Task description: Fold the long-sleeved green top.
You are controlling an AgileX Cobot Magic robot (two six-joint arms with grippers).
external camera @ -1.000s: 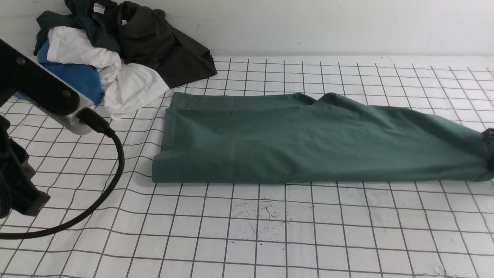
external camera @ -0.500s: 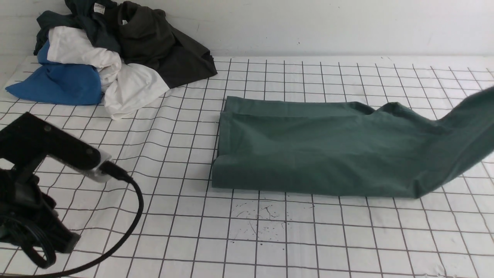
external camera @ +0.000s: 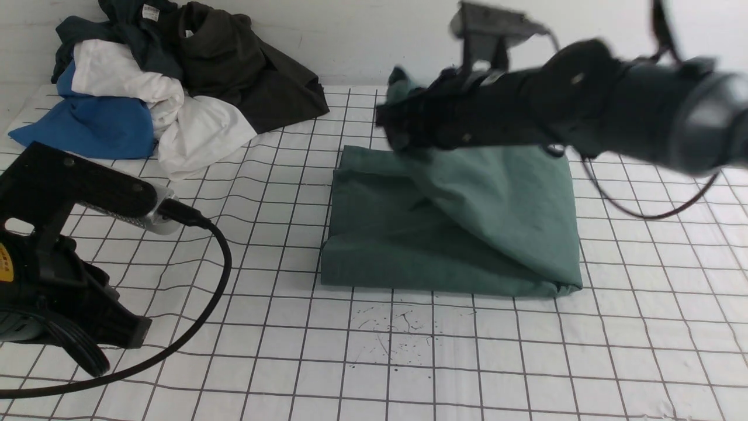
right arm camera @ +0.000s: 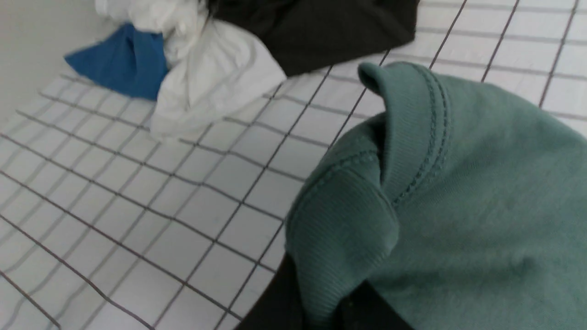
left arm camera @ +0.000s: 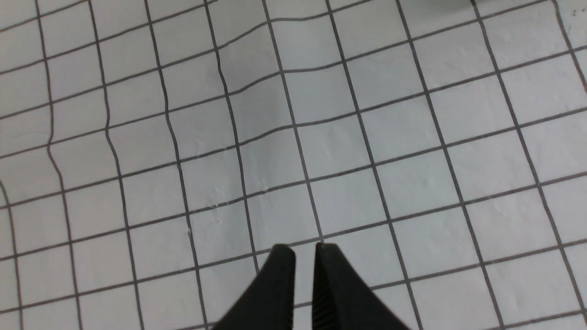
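The green long-sleeved top (external camera: 456, 245) lies as a folded block in the middle of the gridded cloth. Its right part is lifted and drawn over to the left. My right gripper (external camera: 392, 124) hangs above the block's far left corner. It is shut on a ribbed edge of the green top (right arm camera: 458, 206), which bulges out between the dark fingers (right arm camera: 279, 302). My left gripper (left arm camera: 305, 250) is shut with nothing in it, well above bare grid cloth. The left arm (external camera: 64, 275) sits at the near left, apart from the top.
A heap of other clothes lies at the far left corner: a dark olive-brown garment (external camera: 245, 76), white cloth (external camera: 193, 131), blue cloth (external camera: 87, 126) and a dark teal one (external camera: 128, 23). A wall runs along the back. The left arm's cable (external camera: 204, 304) loops over the cloth.
My right gripper has swung the top's right end up and over to the left, doubling the garment onto itself. Before that the top slid to the right. The left arm sank and moved a little to the right.
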